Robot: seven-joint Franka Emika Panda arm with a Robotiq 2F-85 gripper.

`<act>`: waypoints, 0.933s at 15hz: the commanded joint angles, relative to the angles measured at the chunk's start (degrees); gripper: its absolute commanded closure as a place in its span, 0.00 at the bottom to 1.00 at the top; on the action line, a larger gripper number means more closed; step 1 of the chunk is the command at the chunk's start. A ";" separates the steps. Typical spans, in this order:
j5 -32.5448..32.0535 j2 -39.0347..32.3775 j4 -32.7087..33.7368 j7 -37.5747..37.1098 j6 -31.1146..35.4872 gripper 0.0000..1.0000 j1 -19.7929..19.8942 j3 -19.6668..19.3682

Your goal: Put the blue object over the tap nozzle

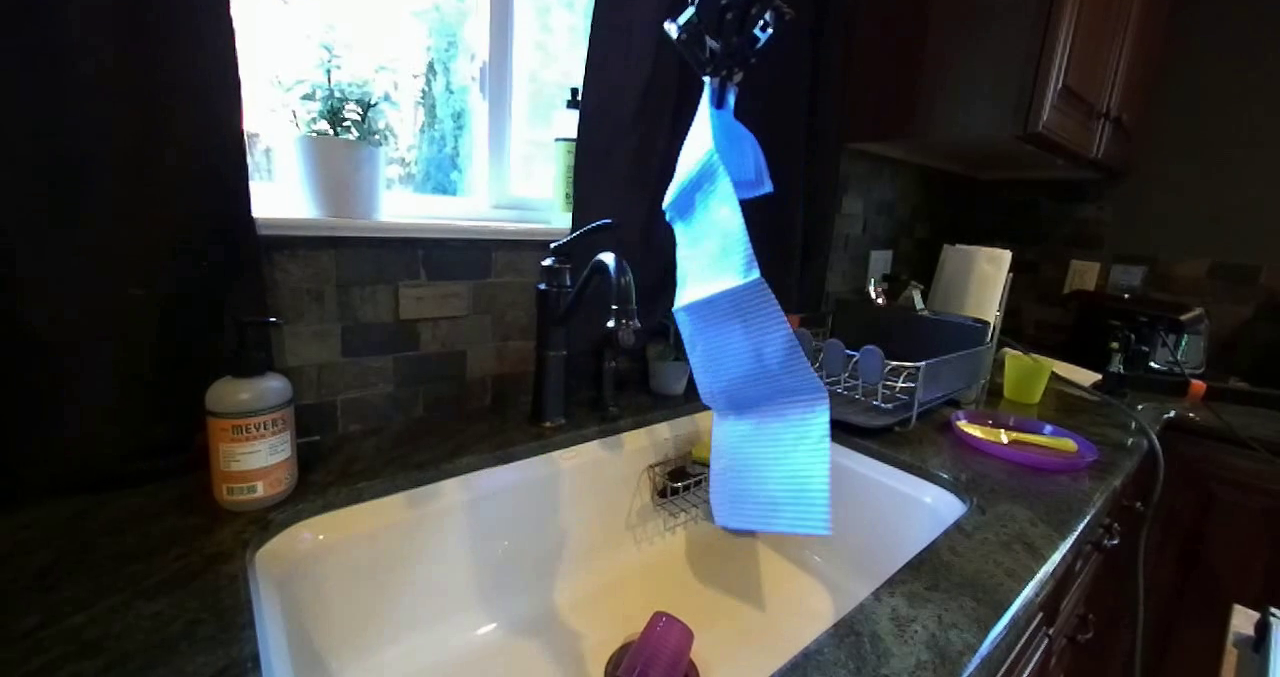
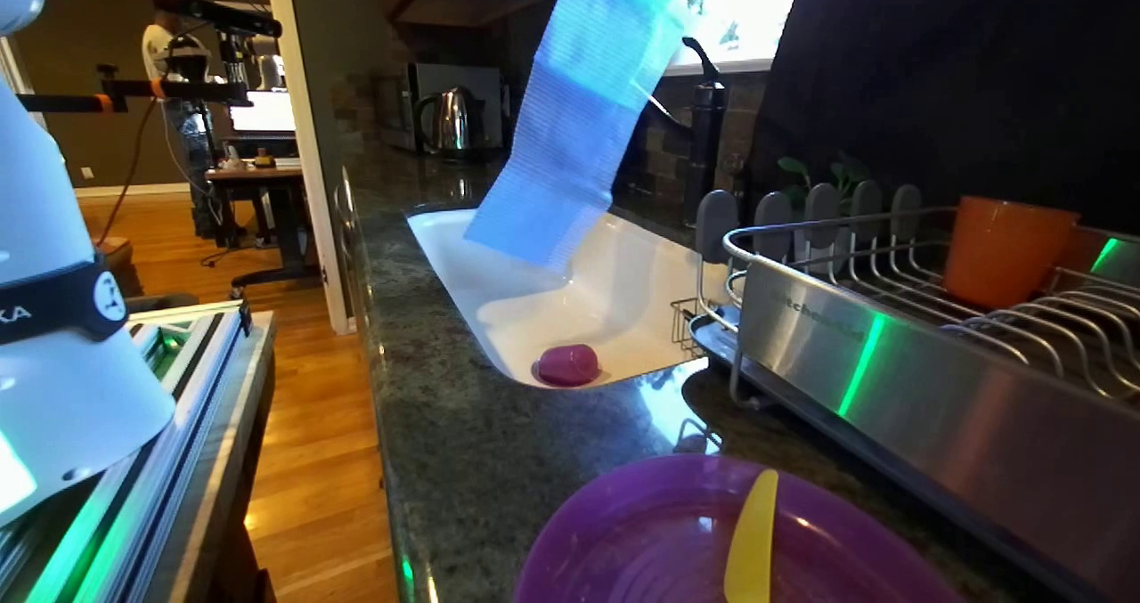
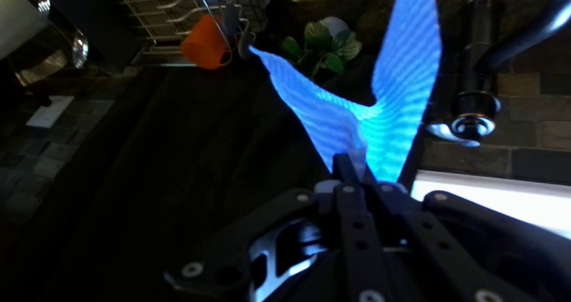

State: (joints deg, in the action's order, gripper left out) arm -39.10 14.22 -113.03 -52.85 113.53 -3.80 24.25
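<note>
The blue object (image 1: 745,347), a long limp ribbed cloth, hangs down over the sink in both exterior views. My gripper (image 1: 720,85) is high up, shut on its top end, and a short flap folds over to the side. In the wrist view the gripper's fingertips (image 3: 342,166) pinch the cloth (image 3: 403,79), which spreads into two tails. The dark tap nozzle (image 1: 622,307) stands at the sink's back edge, apart from the cloth in that exterior view. Part of the spout is covered by the cloth beside the tap (image 2: 706,140); the gripper is out of that view.
The white sink (image 1: 400,547) holds a purple cup (image 1: 655,645) and a wire caddy (image 1: 680,492). A dish rack (image 2: 828,336) with an orange cup (image 2: 1006,251) stands beside it, near a purple plate (image 2: 614,532). A soap bottle (image 1: 250,437) and window sill (image 1: 430,225) flank the tap.
</note>
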 commanded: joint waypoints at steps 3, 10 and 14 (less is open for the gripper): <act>-4.71 -6.92 9.48 6.32 -0.65 1.00 -8.90 3.34; -4.14 -6.99 11.10 10.97 5.03 0.99 -13.06 2.51; -5.52 -10.24 13.59 12.51 8.54 1.00 -12.91 2.21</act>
State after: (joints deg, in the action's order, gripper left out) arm -43.03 7.44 -102.11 -41.16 119.21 -15.82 27.21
